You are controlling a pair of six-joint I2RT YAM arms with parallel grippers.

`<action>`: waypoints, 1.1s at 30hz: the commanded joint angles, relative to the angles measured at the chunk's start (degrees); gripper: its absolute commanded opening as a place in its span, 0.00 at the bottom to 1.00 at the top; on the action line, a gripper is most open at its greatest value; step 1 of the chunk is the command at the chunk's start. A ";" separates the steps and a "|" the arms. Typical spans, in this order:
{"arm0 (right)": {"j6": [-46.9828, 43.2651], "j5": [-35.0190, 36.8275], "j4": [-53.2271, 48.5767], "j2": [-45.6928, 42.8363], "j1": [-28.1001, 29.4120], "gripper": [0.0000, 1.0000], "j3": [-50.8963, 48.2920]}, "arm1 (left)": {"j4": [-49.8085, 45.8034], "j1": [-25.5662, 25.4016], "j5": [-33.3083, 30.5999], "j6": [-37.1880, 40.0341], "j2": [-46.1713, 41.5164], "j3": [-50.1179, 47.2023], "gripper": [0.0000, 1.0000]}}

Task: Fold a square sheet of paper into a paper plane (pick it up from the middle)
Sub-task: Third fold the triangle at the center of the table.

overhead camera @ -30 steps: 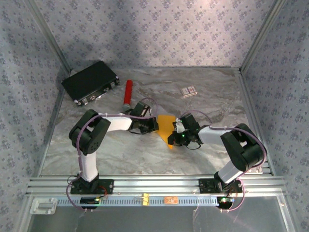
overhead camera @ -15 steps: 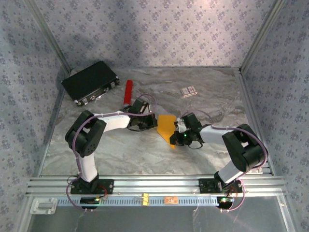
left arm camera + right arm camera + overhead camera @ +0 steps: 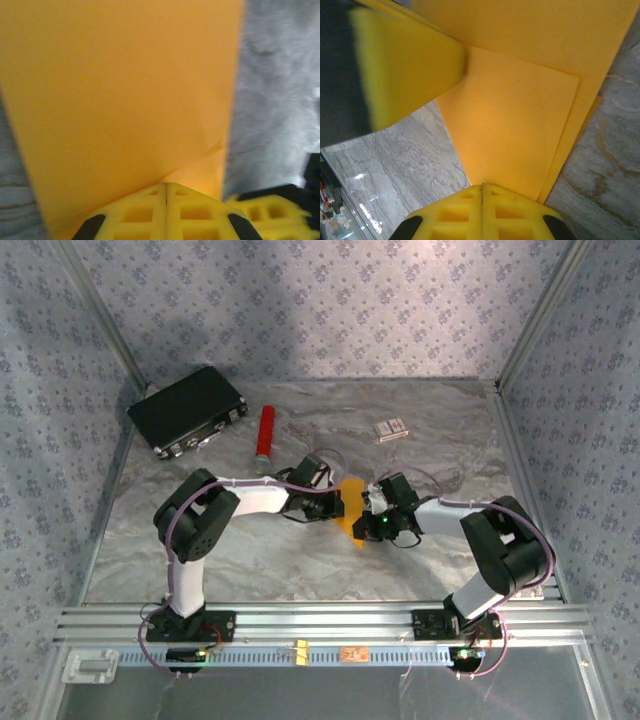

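Two arms reach inward over the table (image 3: 250, 560), wrists nearly meeting above the work.

Top view. Red cylinder (image 3: 265, 433) taken as marker.
- The orange-yellow paper (image 3: 352, 502) lies flat on the table, right of the red cylinder and nearer the arm bases than it. It is partly folded and narrows toward its near end.
- Left gripper (image 3: 338, 505) is at the paper's edge on the cylinder's side. Right gripper (image 3: 368, 508) is at the edge away from the cylinder. Finger state is too small to read here.
- Black case (image 3: 188, 410) lies left of the cylinder, by the wall.
- Small white-and-red box (image 3: 391, 429) lies well right of the cylinder, about level with it.

Left wrist view.
- Left gripper (image 3: 166, 186): yellow fingers pressed together, no gap at the seam, tips resting on the paper (image 3: 125, 90). Nothing is seen between them.
- A faint fold edge runs up and right from the tips.
- A blurred finger (image 3: 265, 212) of the right gripper sits at the paper's edge. Grey marbled table (image 3: 275, 75) lies beyond.

Right wrist view.
- Right gripper (image 3: 481, 187): fingers pressed together, tips at the near corner of a folded flap of the paper (image 3: 520, 125). A lower layer shows past the flap's edge.
- A blurred finger (image 3: 405, 65) of the left gripper touches the paper at the flap's far corner.
- Bare table (image 3: 395, 150) flanks the paper.
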 commanded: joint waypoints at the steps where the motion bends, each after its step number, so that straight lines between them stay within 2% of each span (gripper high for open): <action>1: -0.97 3.18 -6.48 -0.25 -0.57 0.01 -0.23 | -5.38 0.13 -3.29 3.01 1.49 1.99 0.00; 8: 2.43 2.53 -3.79 -4.24 0.81 0.02 1.15 | -5.15 0.13 -3.68 2.58 0.55 -0.97 0.00; 22: 7.81 6.96 4.07 2.40 4.22 0.04 4.57 | -1.51 -0.07 -2.06 -0.72 0.65 -2.47 0.00; 27: 6.67 6.63 2.57 2.66 4.22 0.05 2.74 | -1.87 -0.05 -2.21 -0.48 0.54 -2.25 0.00; 33: 5.67 7.32 0.57 -1.85 3.46 0.05 -2.49 | -2.11 0.03 -2.45 -0.55 0.34 -2.23 0.00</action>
